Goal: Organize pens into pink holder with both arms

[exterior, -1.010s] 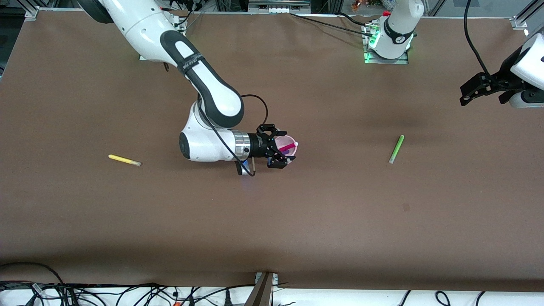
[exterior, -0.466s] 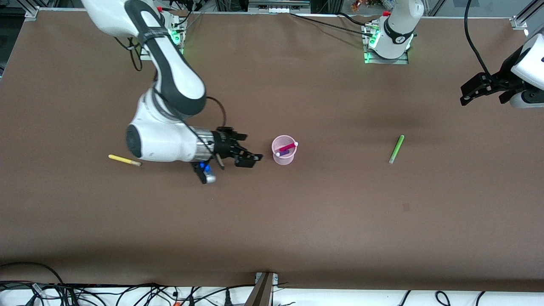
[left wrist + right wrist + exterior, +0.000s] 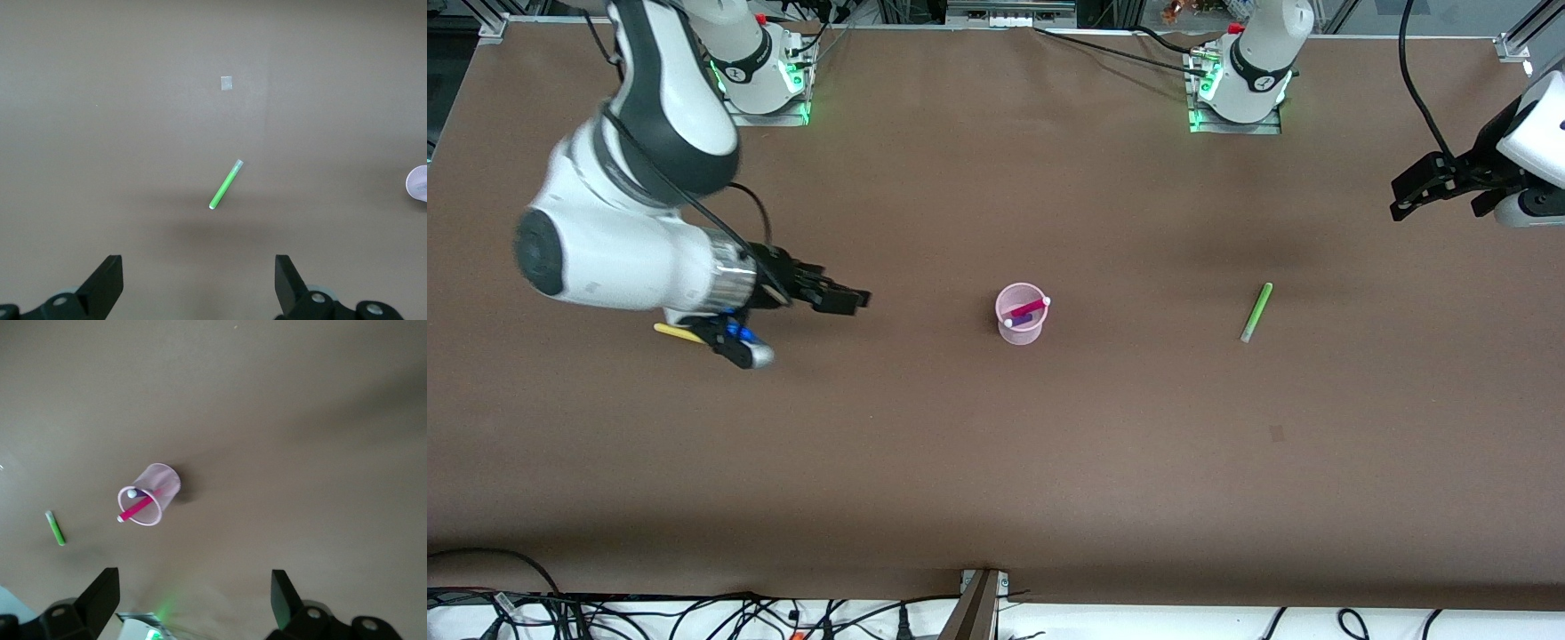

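Note:
The pink holder (image 3: 1020,313) stands upright mid-table with the magenta pen (image 3: 1031,308) and the dark blue-purple pen (image 3: 1020,319) in it. It also shows in the right wrist view (image 3: 151,495). The light green pen (image 3: 1256,312) lies on the table toward the left arm's end, and shows in the left wrist view (image 3: 225,186). The yellow pen (image 3: 671,332) lies toward the right arm's end, partly hidden under the right wrist. My right gripper (image 3: 845,299) is open and empty, up between the yellow pen and the holder. My left gripper (image 3: 1414,191) is open and empty, raised at its end of the table.
A small pale mark (image 3: 1277,434) is on the brown table nearer the front camera than the green pen. Both arm bases (image 3: 1238,80) stand at the table's back edge. Cables run along the front edge.
My right gripper has let go over the holder and pulled back toward the right arm's end, now over the yellow pen's area. The holder now stands uncovered. The left arm has not moved.

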`<control>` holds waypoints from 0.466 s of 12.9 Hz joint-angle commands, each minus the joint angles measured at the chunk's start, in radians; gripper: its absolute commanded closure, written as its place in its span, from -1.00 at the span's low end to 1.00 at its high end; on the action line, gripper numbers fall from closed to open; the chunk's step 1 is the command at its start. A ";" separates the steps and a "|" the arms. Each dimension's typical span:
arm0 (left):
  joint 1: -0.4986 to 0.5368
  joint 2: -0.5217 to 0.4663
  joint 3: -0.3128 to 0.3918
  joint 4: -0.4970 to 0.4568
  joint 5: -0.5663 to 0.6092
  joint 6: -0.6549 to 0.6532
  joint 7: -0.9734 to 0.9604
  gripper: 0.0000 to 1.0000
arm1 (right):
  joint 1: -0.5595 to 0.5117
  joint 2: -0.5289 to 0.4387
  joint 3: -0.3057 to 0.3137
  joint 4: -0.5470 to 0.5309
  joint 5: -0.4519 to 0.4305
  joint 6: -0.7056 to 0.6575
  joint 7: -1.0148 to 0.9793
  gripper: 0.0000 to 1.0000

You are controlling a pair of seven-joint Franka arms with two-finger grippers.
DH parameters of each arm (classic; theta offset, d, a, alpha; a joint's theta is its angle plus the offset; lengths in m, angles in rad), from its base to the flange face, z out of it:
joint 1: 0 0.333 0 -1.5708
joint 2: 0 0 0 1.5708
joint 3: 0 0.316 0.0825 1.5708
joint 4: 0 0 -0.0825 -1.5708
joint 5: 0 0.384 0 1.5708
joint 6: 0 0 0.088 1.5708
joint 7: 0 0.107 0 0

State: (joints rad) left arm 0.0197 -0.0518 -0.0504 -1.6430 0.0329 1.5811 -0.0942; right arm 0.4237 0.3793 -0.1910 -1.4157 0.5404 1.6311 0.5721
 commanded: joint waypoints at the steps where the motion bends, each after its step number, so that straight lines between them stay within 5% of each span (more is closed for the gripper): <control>1: 0.002 -0.013 0.000 -0.004 -0.007 -0.009 0.007 -1.00 | 0.010 -0.159 -0.011 -0.142 -0.135 -0.007 -0.115 -0.99; 6: 0.002 -0.013 0.001 -0.004 -0.005 -0.009 0.007 -1.00 | 0.010 -0.316 -0.010 -0.218 -0.402 -0.010 -0.360 -0.99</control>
State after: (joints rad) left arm 0.0197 -0.0518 -0.0504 -1.6433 0.0329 1.5810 -0.0942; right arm 0.4254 0.1355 -0.2020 -1.5737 0.2148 1.6120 0.3072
